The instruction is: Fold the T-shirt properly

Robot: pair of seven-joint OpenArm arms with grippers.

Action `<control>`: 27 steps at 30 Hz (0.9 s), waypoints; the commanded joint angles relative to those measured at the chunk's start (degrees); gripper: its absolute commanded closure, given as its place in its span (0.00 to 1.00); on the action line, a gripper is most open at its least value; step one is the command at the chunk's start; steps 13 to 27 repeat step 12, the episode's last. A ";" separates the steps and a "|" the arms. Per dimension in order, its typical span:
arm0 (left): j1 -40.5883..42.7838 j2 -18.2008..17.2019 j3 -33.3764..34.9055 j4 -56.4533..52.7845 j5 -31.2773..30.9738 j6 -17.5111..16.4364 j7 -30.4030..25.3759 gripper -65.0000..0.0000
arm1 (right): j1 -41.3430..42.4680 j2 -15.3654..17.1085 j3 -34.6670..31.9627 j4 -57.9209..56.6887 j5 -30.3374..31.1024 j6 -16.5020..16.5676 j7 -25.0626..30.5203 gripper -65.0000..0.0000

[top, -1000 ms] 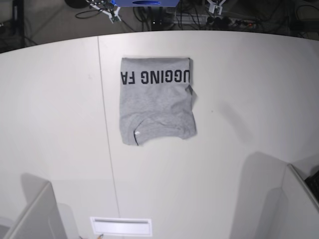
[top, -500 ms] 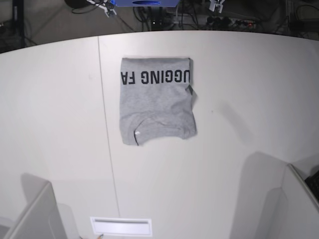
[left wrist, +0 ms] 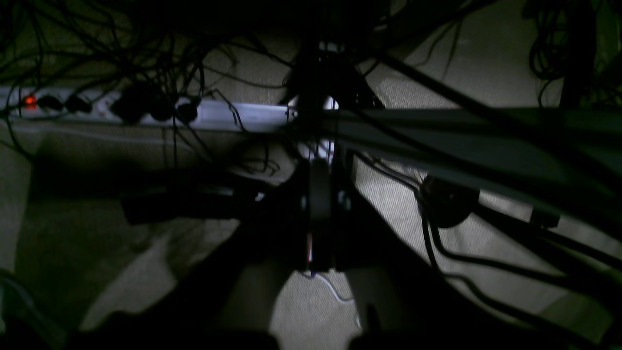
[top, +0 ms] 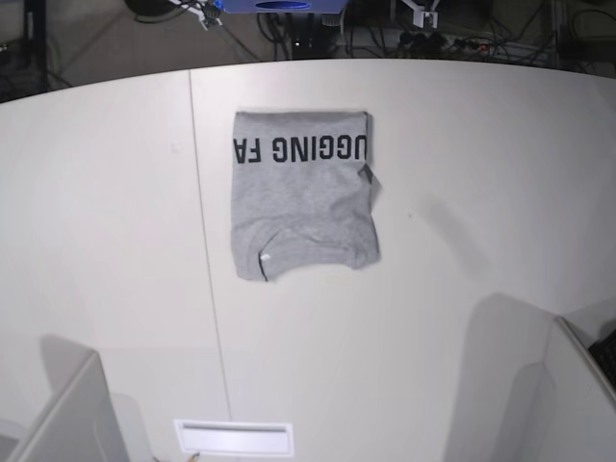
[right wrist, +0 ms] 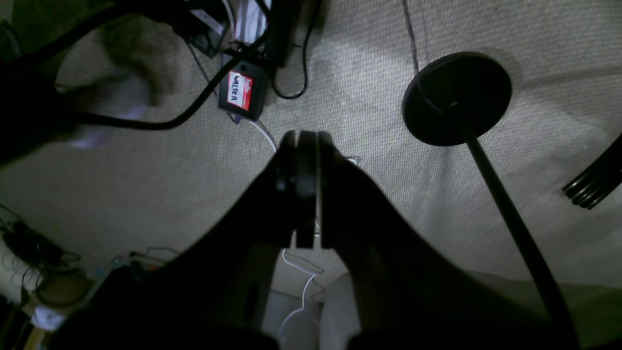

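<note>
The T-shirt (top: 302,195) lies folded on the worktop (top: 481,192); my right claw (right wrist: 305,141) is pressed together over carpet, my left claw (left wrist: 318,170), dimly seen, seemingly likewise, suggesting I'm finished.

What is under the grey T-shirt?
The T-shirt lies folded flat on the white table. Bare tabletop shows all around it. Whatever lies beneath, and its own folded-under layers, are hidden by the cloth.

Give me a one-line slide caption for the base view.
Folded grey T-shirt lies flat on the white table, black lettering along its far edge, both arms withdrawn.
</note>
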 commanded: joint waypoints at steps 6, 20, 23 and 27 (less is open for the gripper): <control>0.85 0.05 0.27 -0.26 0.11 -0.39 -0.36 1.00 | -0.88 -0.07 -0.01 0.10 -0.01 0.31 0.13 1.00; 0.32 0.05 0.27 -0.17 0.11 -0.39 -0.36 1.00 | -0.79 1.33 -0.09 0.19 -0.01 0.31 1.09 1.00; 0.32 0.05 0.27 -0.17 0.11 -0.39 -0.36 1.00 | -0.79 1.33 -0.09 0.19 -0.01 0.31 1.09 1.00; 0.32 0.05 0.27 -0.17 0.11 -0.39 -0.36 1.00 | -0.79 1.33 -0.09 0.19 -0.01 0.31 1.09 1.00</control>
